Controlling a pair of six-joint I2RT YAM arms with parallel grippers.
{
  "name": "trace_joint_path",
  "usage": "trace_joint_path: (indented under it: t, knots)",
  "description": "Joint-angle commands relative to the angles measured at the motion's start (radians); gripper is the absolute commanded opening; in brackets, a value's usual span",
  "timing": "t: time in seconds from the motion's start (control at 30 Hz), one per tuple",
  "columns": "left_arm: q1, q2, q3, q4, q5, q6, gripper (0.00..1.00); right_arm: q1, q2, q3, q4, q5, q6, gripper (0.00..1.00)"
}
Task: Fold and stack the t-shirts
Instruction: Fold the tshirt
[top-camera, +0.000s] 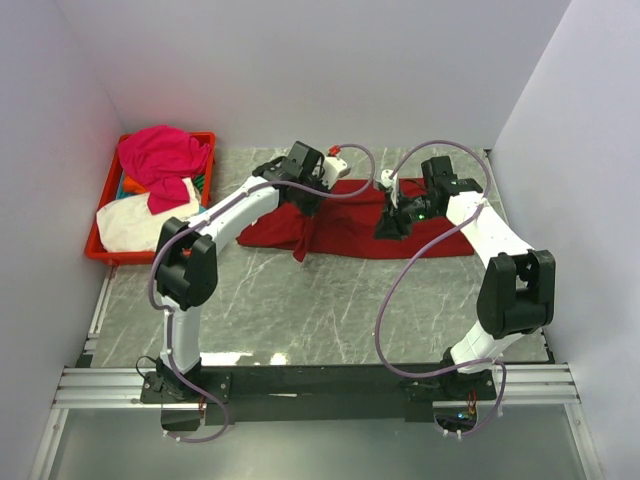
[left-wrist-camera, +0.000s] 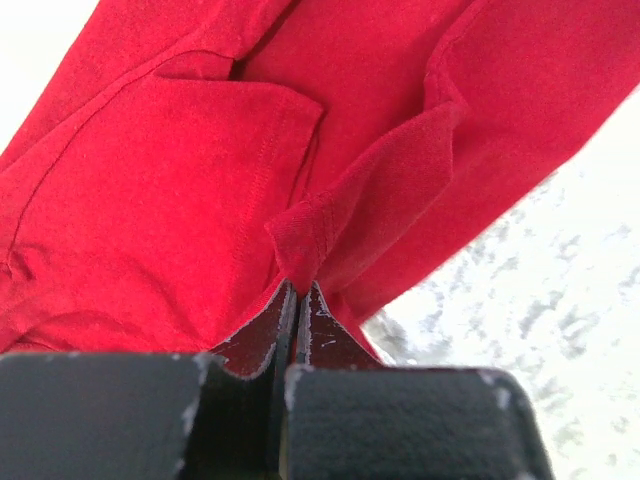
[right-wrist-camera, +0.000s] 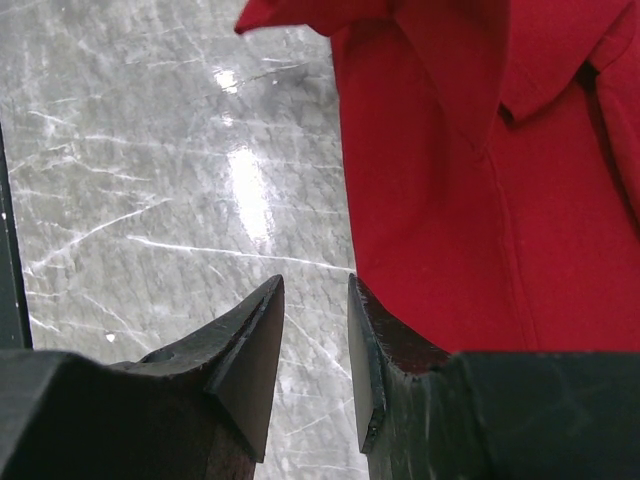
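Note:
The dark red t-shirt (top-camera: 350, 228) lies rumpled on the marble table at the back middle. My left gripper (top-camera: 310, 203) is at the shirt's left part, shut on a pinched fold of its cloth (left-wrist-camera: 305, 235); in the left wrist view the jaws (left-wrist-camera: 298, 290) meet with cloth between the tips. My right gripper (top-camera: 391, 227) is over the shirt's middle, open and empty; in the right wrist view (right-wrist-camera: 315, 287) bare table shows between the fingers and the shirt's edge (right-wrist-camera: 470, 200) lies just right of them. A magenta shirt (top-camera: 160, 158) and a cream-white one (top-camera: 135, 225) are heaped in the crate.
A red plastic crate (top-camera: 98, 250) stands at the back left, with orange cloth (top-camera: 135, 185) showing between the shirts. White walls close in the left, back and right. Bare marble table (top-camera: 300, 310) lies between the shirt and the arm bases.

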Motion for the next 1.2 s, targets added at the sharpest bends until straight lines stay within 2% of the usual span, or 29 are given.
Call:
trace_joint_path:
  t: [0.0,0.27,0.47,0.5,0.53,0.63,0.73,0.83,0.87,0.93,0.97,1.0,1.07,1.17]
  knots:
    - [-0.004,0.038,0.059,0.009,-0.031,0.074,0.0,-0.012,-0.046,0.004,-0.004,-0.027,0.002,0.39]
    - [-0.001,0.123,0.133,-0.031,-0.064,0.088,0.01,-0.021,-0.049,0.0,-0.004,-0.036,-0.001,0.39]
    - [0.021,0.114,0.111,-0.051,0.008,0.027,0.05,-0.021,-0.039,-0.002,-0.016,-0.039,-0.016,0.39]
    - [0.028,0.11,0.108,-0.051,0.022,0.01,0.09,-0.021,-0.034,-0.002,-0.022,-0.05,-0.022,0.39]
    - [0.045,0.107,0.105,-0.044,0.047,-0.007,0.19,-0.019,-0.031,-0.002,-0.033,-0.054,-0.035,0.39]
    - [0.088,0.084,0.088,-0.03,0.094,-0.091,0.36,-0.012,-0.031,-0.011,-0.033,-0.06,-0.05,0.39]
    - [0.116,0.014,0.038,0.001,0.122,-0.11,0.41,-0.001,-0.04,-0.026,-0.022,-0.047,-0.07,0.39]
    - [0.134,-0.092,-0.079,0.038,0.085,-0.09,0.43,0.03,-0.059,-0.071,-0.021,-0.039,-0.137,0.45]
    - [0.137,-0.121,-0.155,0.058,0.04,-0.069,0.43,0.046,-0.069,-0.089,-0.019,-0.036,-0.177,0.58]
    - [0.14,-0.213,-0.246,0.097,-0.002,-0.046,0.43,0.124,-0.108,-0.133,0.029,0.004,-0.292,0.74]
    - [0.143,-0.247,-0.343,0.119,-0.016,-0.018,0.43,0.163,-0.117,-0.175,0.059,0.107,-0.317,0.85]
    - [0.147,-0.279,-0.395,0.189,-0.052,-0.003,0.43,0.254,-0.122,-0.189,0.083,0.168,-0.344,0.87]
    - [0.154,-0.369,-0.541,0.263,-0.083,0.031,0.42,0.332,-0.099,-0.181,0.142,0.317,-0.391,0.88]
    - [0.179,-0.455,-0.695,0.374,-0.103,0.059,0.4,0.463,-0.016,-0.115,0.21,0.43,-0.397,0.82]
